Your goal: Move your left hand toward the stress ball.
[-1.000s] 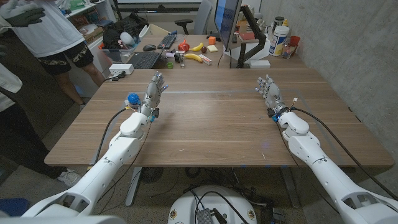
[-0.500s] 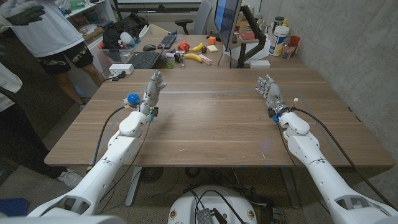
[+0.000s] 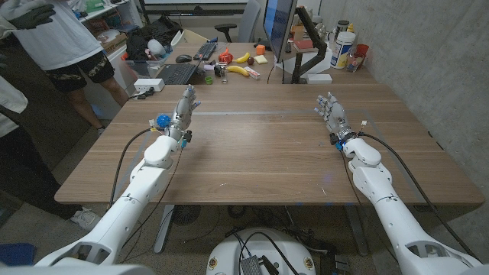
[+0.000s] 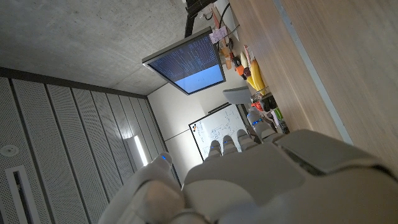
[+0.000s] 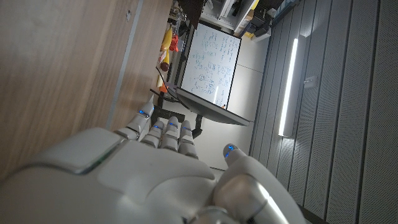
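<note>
The stress ball is small and blue with a light patch, lying on the wooden table near its left edge. My left hand stands just to the right of the ball, fingers stretched toward the far side, holding nothing; a narrow gap separates them. Its white back fills the lower part of the left wrist view. My right hand stands at the table's right side, fingers apart and empty, with its back in the right wrist view.
A second desk behind the table holds a keyboard, bananas, a monitor and bottles. A person stands beyond the table's left corner. A concrete wall runs along the right.
My left hand has drifted slightly left and toward the far side, narrowing the gap to the ball. The right hand has stayed put.
</note>
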